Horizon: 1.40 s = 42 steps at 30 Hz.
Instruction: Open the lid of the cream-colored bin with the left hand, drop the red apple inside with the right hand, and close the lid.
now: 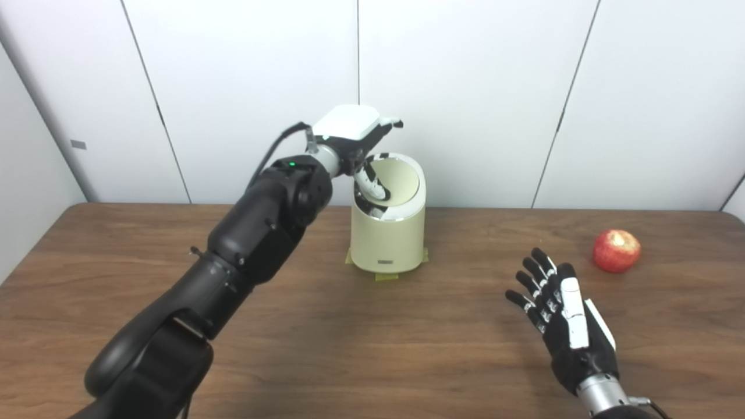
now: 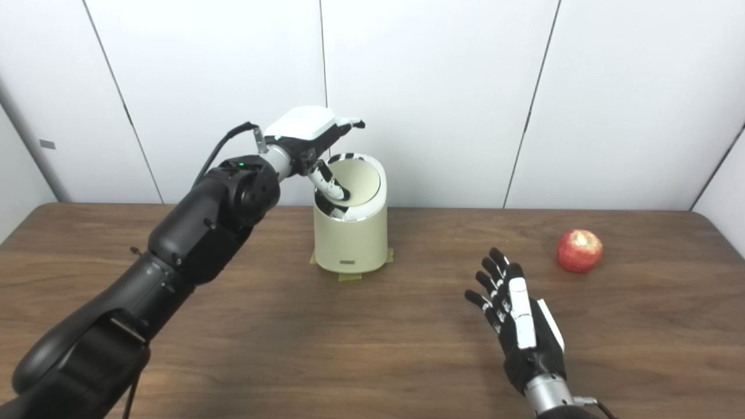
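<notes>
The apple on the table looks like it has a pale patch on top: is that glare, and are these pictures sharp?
Left eye view: the apple shows a pale patch on top, glare or skin, unclear. Right eye view: soft shadow under the right hand; the bin looks sharp, not blurred.

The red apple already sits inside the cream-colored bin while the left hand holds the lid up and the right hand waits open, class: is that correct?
Not quite. The red apple lies on the table, right of the cream-colored bin, as the left eye view shows. The left hand is at the lid, which is still shut, and the right hand waits open.
</notes>
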Available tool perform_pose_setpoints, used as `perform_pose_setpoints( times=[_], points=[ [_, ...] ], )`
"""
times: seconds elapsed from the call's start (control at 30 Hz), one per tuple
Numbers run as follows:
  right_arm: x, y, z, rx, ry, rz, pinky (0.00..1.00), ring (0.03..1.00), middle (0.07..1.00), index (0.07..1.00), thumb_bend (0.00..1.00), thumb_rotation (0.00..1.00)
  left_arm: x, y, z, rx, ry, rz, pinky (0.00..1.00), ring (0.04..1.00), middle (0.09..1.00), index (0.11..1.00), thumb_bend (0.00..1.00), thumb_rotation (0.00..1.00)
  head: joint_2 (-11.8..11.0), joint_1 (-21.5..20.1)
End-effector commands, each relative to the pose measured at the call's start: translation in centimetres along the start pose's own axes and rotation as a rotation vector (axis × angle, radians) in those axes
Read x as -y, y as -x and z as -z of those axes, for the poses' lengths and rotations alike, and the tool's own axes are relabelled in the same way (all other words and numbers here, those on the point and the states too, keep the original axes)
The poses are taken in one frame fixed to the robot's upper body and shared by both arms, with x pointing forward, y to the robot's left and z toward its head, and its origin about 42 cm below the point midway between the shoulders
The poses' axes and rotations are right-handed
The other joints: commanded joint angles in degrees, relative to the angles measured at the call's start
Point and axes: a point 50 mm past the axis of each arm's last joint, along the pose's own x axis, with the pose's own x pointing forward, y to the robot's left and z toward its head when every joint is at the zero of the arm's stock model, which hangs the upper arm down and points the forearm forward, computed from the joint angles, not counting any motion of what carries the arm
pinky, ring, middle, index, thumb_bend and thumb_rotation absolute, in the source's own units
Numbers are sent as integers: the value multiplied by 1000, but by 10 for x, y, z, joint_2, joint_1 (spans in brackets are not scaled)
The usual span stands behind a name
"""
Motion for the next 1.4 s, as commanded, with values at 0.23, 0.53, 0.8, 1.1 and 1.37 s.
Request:
perform_pose_setpoints(
  times=[0.23,0.53,0.8,1.1,1.37],
  points=[
    [-1,-6,-23,100,15,-15,829,950,964,965,587,975,-88,49,-6,201,407,-363,741,803,816,831,762,128,3,-1],
    [-1,-5,-25,99,22,-22,833,945,959,948,572,989,-43,82,20,222,794,-454,726,820,831,791,515,292,5,2],
    [1,-3,-26,121,31,-6,844,934,945,930,613,869,21,117,39,198,879,-445,768,800,830,848,414,518,8,-3],
    [3,-3,-27,169,29,12,861,929,935,907,652,716,77,164,66,103,967,-443,846,892,912,929,467,781,11,-11],
    [11,-6,-31,230,67,75,856,907,915,892,596,395,105,198,91,2,948,-434,856,904,936,949,457,889,13,-42]
  ],
)
